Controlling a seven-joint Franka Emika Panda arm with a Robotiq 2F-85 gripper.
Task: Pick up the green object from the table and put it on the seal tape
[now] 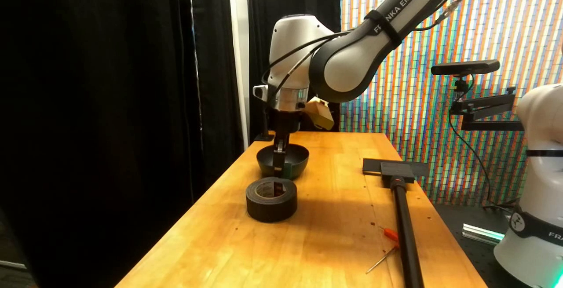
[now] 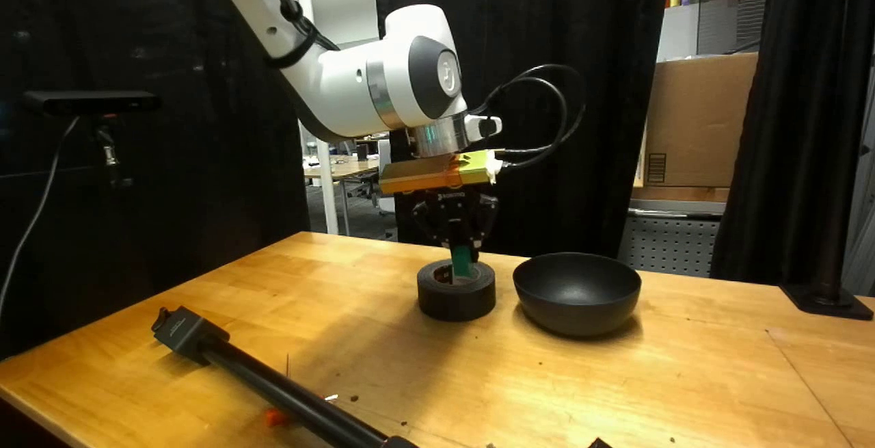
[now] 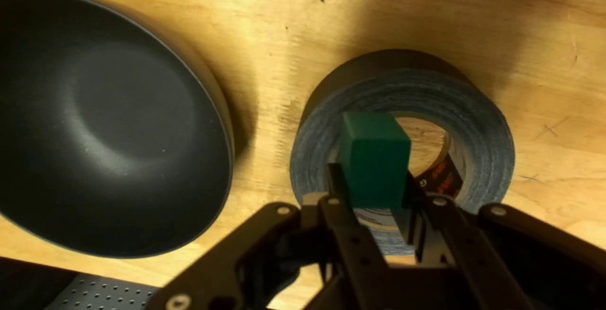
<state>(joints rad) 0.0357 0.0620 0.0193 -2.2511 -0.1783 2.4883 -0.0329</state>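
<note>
The green object [image 3: 376, 158] is a small green block held between the two fingers of my gripper [image 3: 372, 180] in the wrist view. It also shows at the fingertips in both exterior views [image 1: 288, 170] [image 2: 462, 262]. The seal tape [image 3: 487, 144] is a thick dark ring lying flat on the table, below the block. It shows in both exterior views [image 1: 272, 209] [image 2: 456, 304]. In the wrist view the block overlaps the tape's hole and one side of its ring. I cannot tell whether the block touches the tape.
A black bowl [image 2: 577, 304] stands on the table beside the tape, on the left in the wrist view [image 3: 128, 101]. A black pole with a flat head [image 1: 405, 231] lies along the table, with a red-handled tool [image 1: 390, 234] by it. Another white arm [image 1: 541, 147] stands beyond the table edge.
</note>
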